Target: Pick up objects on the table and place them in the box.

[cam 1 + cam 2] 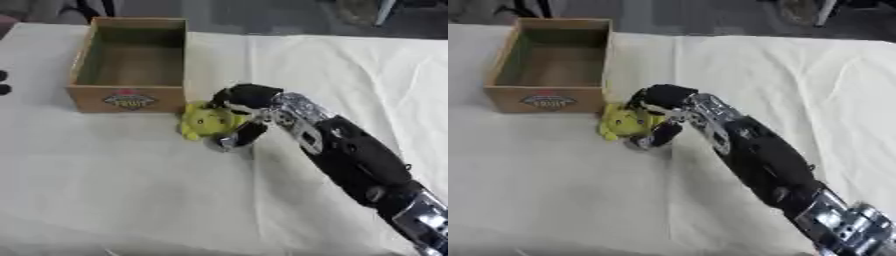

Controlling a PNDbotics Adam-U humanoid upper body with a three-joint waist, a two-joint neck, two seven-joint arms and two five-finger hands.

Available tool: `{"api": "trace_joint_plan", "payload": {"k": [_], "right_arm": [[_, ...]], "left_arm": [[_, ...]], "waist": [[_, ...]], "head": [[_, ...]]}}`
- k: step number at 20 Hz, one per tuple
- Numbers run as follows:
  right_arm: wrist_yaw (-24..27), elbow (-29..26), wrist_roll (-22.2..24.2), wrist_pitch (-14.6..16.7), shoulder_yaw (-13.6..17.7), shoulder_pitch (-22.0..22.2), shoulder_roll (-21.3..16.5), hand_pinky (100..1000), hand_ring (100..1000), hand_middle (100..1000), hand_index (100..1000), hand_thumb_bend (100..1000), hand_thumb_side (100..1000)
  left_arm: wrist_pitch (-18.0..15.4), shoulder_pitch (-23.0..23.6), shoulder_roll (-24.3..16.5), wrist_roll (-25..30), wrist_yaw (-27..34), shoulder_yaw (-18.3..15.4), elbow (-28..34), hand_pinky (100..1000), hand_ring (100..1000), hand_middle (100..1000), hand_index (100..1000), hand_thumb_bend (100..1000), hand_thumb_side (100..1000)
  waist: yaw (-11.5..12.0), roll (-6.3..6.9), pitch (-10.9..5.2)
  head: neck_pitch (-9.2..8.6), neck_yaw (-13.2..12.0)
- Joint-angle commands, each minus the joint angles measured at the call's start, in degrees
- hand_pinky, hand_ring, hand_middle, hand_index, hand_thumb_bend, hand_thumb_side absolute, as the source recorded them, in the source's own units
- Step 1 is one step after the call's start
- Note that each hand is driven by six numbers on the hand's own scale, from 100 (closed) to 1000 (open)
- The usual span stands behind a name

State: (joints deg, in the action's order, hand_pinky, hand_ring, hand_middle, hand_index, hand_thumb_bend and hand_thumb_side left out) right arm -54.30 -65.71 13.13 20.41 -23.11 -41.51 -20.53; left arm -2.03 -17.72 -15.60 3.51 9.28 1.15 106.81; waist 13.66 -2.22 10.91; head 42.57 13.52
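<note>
On the white tablecloth (131, 190), just in front of the near right corner of the wooden box (129, 64), lies a small yellow-green toy (205, 121). It sits on the cloth, outside the box, very near the box's front wall; whether it touches the wood cannot be told. The robot's right hand (243, 107) is at the toy's right side. The black top of the hand arches over the toy's upper right edge, and a dark, silver-tipped part of it reaches down to the cloth at the toy's lower right, so the hand is curled round the toy from above and from the side. How far it wraps behind the toy is hidden.

The right arm (354, 155), black with silver joints, runs from the lower right corner of the view up and to the left to the hand, crossing the cloth at a slant.

The box is open at the top, and its brown floor shows. Its front wall carries a coloured label (129, 99) in red, yellow and blue. The box stands upright at the far left part of the table.

Two small dark shapes (3, 82) show at the left edge of the left eye view, level with the box; what they are cannot be made out.
</note>
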Motion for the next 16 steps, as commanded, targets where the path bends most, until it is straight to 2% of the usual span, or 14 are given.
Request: {"api": "trace_joint_plan", "payload": {"k": [1,2,5,10,13,16], "right_arm": [[0.6,-0.8,-4.5,-1.4,1.1,-0.8,-1.1,267,467,418,586,100,391],[1.3,-1.1,-5.6,-1.9,1.1,-0.8,-1.3,235,447,384,551,100,365],[3.9,-2.9,-7.3,-3.2,1.3,-0.7,-2.4,208,432,355,526,100,335],[10.0,-8.5,-6.3,-5.9,2.3,-0.7,-6.0,202,433,345,519,100,305],[14.0,-12.5,-5.5,-7.9,3.2,-1.3,-8.9,204,437,345,520,100,289],[17.2,-15.3,-4.9,-9.8,4.3,-2.1,-11.4,205,440,346,521,100,280]], "left_arm": [[-0.1,-0.7,-0.7,-0.1,-0.1,-0.4,1.1,737,728,637,764,381,518],[-0.1,-0.6,-0.7,-0.1,-0.1,-0.4,1.1,737,727,637,764,382,517],[-0.1,-0.6,-0.7,-0.2,-0.1,-0.4,1.1,737,727,637,764,384,516],[0.0,-0.7,-0.8,-0.2,0.0,-0.5,1.1,737,727,637,764,389,512],[0.0,-1.3,-0.9,0.0,0.3,-0.1,1.3,737,727,637,764,393,507],[0.0,-2.0,-1.0,0.7,0.6,0.6,1.5,737,727,637,764,394,505]], "waist": [[-0.1,0.24,-1.08],[-0.2,0.23,-1.12],[-0.3,0.14,-1.28],[-0.1,-0.25,-1.55],[0.8,-0.64,-1.64],[2.7,-1.11,-1.51]], "head": [[-0.14,-0.1],[-0.14,-0.2],[-0.11,-0.3],[-0.04,-0.6],[-0.28,-0.4],[-0.92,0.5]]}}
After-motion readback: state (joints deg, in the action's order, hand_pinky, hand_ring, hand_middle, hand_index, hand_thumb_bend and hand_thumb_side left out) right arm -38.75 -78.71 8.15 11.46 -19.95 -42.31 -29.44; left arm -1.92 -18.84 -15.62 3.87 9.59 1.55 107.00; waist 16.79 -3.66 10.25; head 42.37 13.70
